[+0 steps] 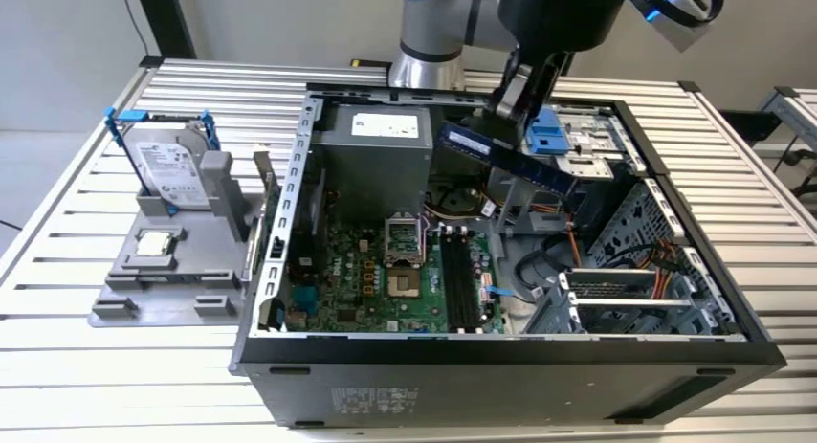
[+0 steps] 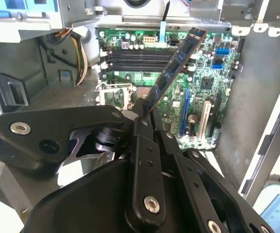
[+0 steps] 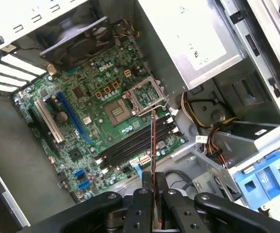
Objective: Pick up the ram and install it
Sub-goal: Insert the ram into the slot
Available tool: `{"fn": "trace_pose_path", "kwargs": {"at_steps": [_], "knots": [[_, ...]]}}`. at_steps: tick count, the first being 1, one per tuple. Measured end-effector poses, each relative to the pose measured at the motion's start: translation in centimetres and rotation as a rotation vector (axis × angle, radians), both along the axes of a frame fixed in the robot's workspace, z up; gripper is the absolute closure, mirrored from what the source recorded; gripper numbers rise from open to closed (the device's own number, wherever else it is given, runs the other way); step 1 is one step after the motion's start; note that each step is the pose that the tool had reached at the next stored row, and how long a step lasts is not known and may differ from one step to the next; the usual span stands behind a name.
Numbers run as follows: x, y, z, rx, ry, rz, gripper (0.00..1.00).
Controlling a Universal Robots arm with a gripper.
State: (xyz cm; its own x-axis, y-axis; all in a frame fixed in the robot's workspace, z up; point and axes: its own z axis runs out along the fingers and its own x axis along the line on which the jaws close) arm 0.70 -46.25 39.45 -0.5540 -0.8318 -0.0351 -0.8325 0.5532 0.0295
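- The ram (image 1: 504, 159) is a long, narrow, dark stick. In the exterior view a bluish label strip runs along its face. In the second wrist view the ram (image 2: 176, 68) shows a row of black chips on a dark blue board. In the first wrist view the ram (image 3: 152, 141) is seen edge-on as a thin line with a reddish rim.
- In the exterior view it hangs in the air, tilted, with its higher end toward 10 o'clock and its lower end toward 4 o'clock.
- The end effector (image 1: 515, 110) pinches the ram near its middle, its black fingers pressed against both flat faces. This is plain in both wrist views, at (image 2: 142, 110) and (image 3: 153, 178).
- The ram is well apart from the long black memory slots (image 1: 460, 280). In the exterior view it sits at about 1 o'clock from them, above the inside of the case.
- The slots lie on the green motherboard (image 1: 364, 271), just beside the square CPU socket (image 1: 406, 256).
- The grey power supply (image 1: 377, 146) stands at 12 o'clock from the socket, and a blue drive caddy (image 1: 549, 135) sits just behind the ram.
- All of this lies inside an open black computer case (image 1: 511, 357) resting on its side on the slatted bench (image 1: 77, 386).
- At 9 o'clock from the case, a silver hard drive (image 1: 172, 166) with blue rails stands upright in a grey holder (image 1: 166, 276).
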Motion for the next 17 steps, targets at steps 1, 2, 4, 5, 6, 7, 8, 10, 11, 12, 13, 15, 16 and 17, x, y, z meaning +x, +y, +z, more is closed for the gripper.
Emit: {"fn": "trace_pose_path", "kwargs": {"at_steps": [1,2,4,5,6,7,8,10,11,12,13,15,16,17], "knots": [[0.0,0.0,0.0,0.0,0.0,-0.017,1.0],[0.0,0.0,0.0,0.0,0.0,-0.034,1.0],[0.0,0.0,0.0,0.0,0.0,-0.068,1.0],[0.0,0.0,0.0,0.0,0.0,-0.083,1.0],[0.0,0.0,0.0,0.0001,-0.0001,-0.1,1.0],[0.0,0.0,0.0,0.0,0.0,-0.116,1.0],[0.0,0.0,0.0,0.0,0.0,-0.131,1.0],[0.0,0.0,0.0,0.0001,0.0,-0.161,1.0],[0.0,0.0,-0.01,0.0001,0.0,-0.176,1.0],[0.0,0.0,0.0,0.0001,0.0,-0.189,1.0],[0.0,0.0,0.0,0.0001,0.0,-0.203,1.0],[0.0,0.0,-0.01,0.0001,0.0,-0.232,1.0],[0.0,0.0,0.0,0.0,0.0,-0.248,1.0],[0.0,0.0,0.0,0.0,0.0,-0.262,1.0]]}}
